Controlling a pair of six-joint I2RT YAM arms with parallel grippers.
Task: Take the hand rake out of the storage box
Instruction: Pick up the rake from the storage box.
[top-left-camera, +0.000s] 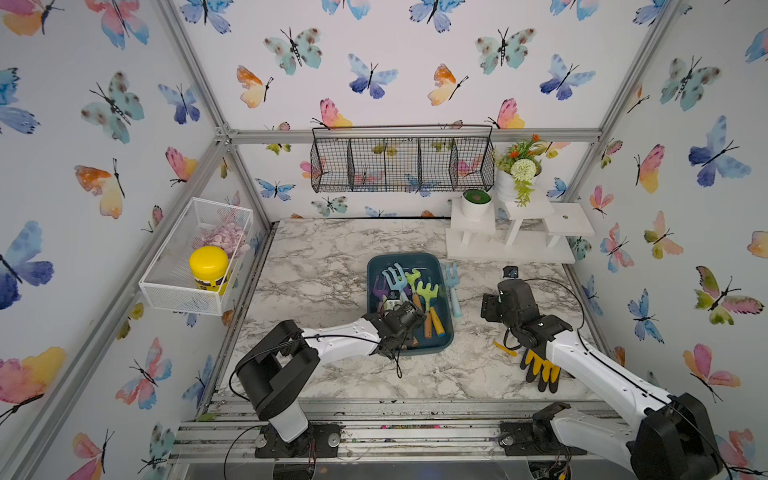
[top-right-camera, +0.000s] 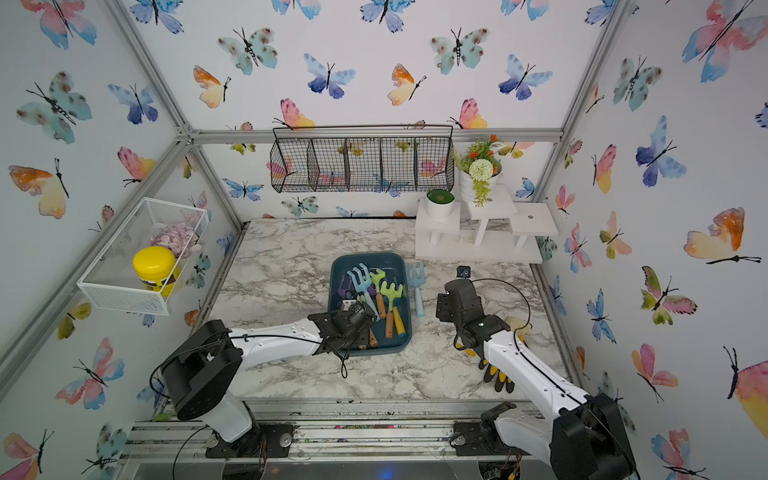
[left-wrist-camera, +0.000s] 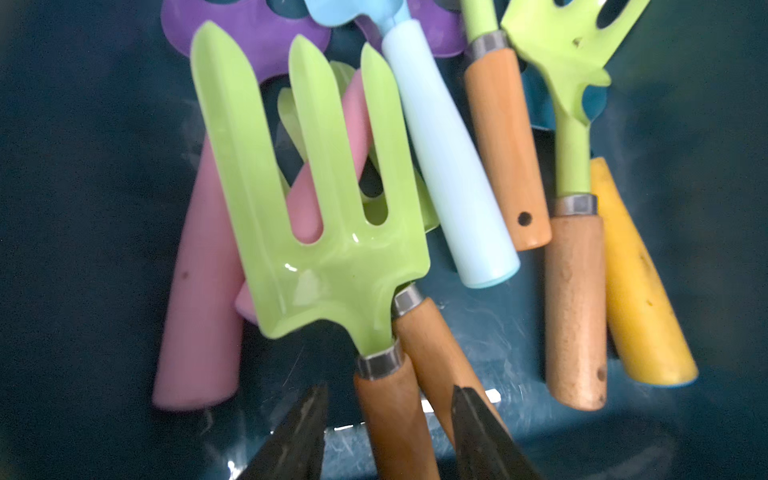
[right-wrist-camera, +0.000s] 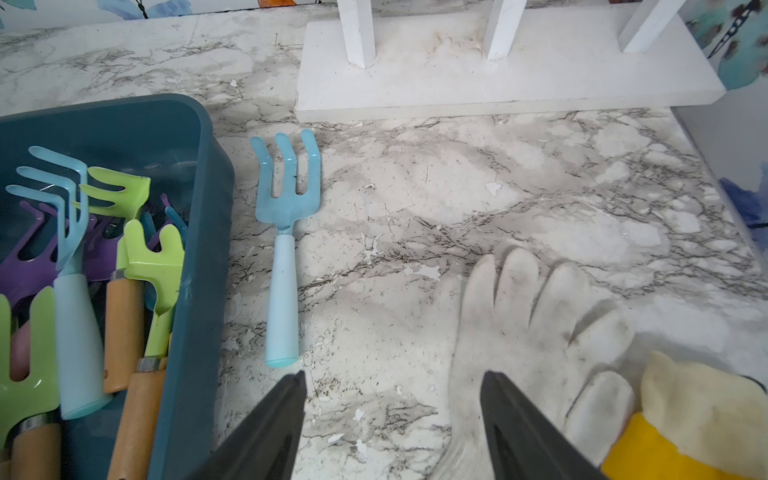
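Note:
The dark teal storage box (top-left-camera: 441, 266) (top-right-camera: 401, 261) sits mid-table and holds several garden tools. My left gripper (left-wrist-camera: 388, 390) reaches into its near end (top-left-camera: 397, 307), open. Its jaws straddle the wooden handle (left-wrist-camera: 395, 419) of a light green hand rake (left-wrist-camera: 324, 249) with three flat tines, and a gap shows beside the handle. A second wooden handle lies just behind it. Blue and green rakes with bent tines (top-left-camera: 397, 277) (right-wrist-camera: 62, 216) lie further in. My right gripper (right-wrist-camera: 393, 374) (top-left-camera: 490, 309) hangs open over bare marble to the right of the box.
A light blue fork (right-wrist-camera: 286, 216) (top-left-camera: 452, 286) lies on the marble beside the box. A white glove (right-wrist-camera: 532, 324) and a yellow-black glove (top-left-camera: 540, 370) lie under the right arm. A white plant stand (top-left-camera: 511, 245), a black wire basket (top-left-camera: 403, 164) and a white mesh basket (top-left-camera: 195, 257) line the walls.

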